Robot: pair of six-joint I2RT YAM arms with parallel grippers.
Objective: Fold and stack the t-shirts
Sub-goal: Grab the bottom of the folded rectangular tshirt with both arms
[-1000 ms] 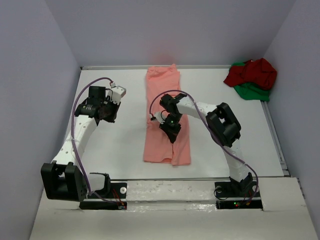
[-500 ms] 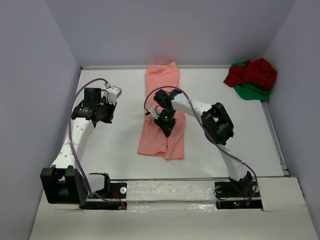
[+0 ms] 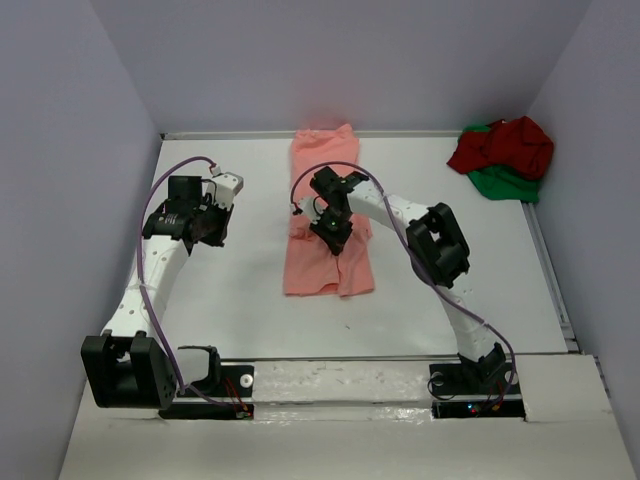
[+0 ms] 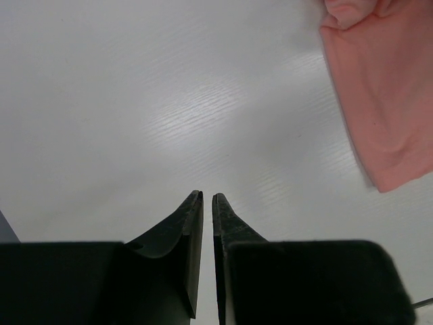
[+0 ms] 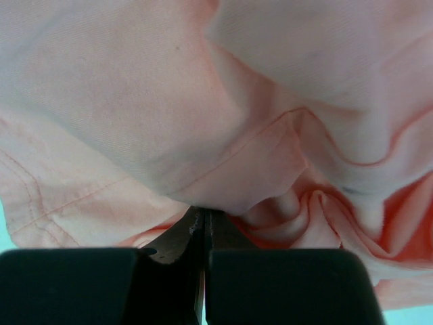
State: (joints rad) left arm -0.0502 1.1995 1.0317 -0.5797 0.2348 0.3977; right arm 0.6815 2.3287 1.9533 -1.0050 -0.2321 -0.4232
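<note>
Right gripper, pinching salmon-pink shirt, hauled near hem away; left gripper barely parted

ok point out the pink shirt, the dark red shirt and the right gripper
pink shirt (image 3: 318, 275), top view, its near flat part
dark red shirt (image 3: 512, 143), top view, top of the crumpled heap
right gripper (image 5: 204, 218), right wrist view, between its shut fingertips

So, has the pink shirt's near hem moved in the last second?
Yes. The pink shirt near hem has drawn back from the front rail toward the far wall, carried by the right gripper.
</note>
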